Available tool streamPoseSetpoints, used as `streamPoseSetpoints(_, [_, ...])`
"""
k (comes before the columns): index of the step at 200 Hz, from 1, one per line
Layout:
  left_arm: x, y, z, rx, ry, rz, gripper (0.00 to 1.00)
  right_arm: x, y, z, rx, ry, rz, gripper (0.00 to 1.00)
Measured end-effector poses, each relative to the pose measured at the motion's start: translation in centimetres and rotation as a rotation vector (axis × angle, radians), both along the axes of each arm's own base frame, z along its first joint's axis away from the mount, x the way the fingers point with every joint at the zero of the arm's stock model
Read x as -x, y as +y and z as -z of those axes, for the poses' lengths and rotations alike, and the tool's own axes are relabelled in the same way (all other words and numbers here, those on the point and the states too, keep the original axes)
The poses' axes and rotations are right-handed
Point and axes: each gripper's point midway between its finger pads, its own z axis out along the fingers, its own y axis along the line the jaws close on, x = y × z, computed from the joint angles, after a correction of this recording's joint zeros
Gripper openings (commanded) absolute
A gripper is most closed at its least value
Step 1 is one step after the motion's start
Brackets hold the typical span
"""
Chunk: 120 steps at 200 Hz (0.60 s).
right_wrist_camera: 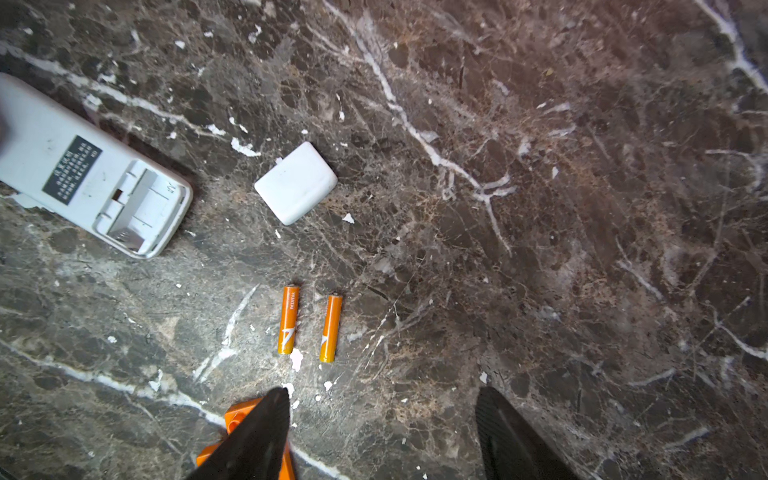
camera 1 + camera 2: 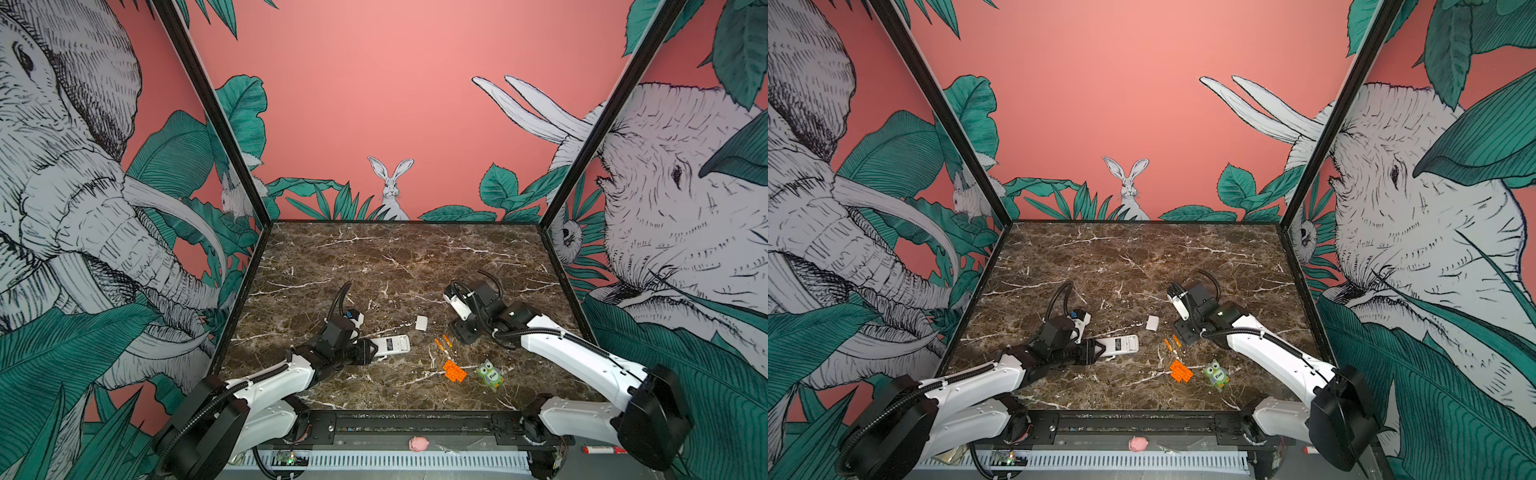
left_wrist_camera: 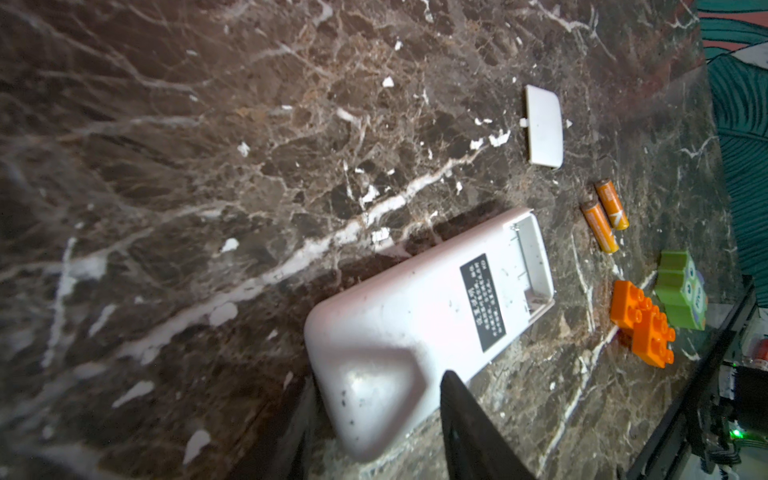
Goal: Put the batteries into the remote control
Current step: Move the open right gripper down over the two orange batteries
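Right now my right gripper hangs over the table with its jaws spread wide and empty, just short of the batteries. They lie side by side, not touching, near the open end of the remote control. The remote lies back up with its compartment bare, and its cover sits off to one side. My left gripper straddles the remote's closed end; whether those jaws actually clamp it I cannot tell. I see three risks. A round battery could roll away as I pinch it, a finger could nudge its neighbour or the orange brick beside my fingertip, and the remote could pivot when a cell is pressed in, if that hold is loose.
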Motion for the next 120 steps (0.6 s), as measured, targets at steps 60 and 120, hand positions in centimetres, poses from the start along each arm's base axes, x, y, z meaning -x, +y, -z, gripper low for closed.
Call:
streamPoseSetpoints(60, [0.5,-0.4,0.0,0.015,0.026,0.023,0.47,-1.4,1.8,1.3,0.036,0.045,-0.022,0.69])
streamPoseSetpoints(120, [1.1,-0.6,0.0,0.026,0.043,0.054,0.47,-2.5,3.8,2.7,0.071,0.092,-0.034,0.66])
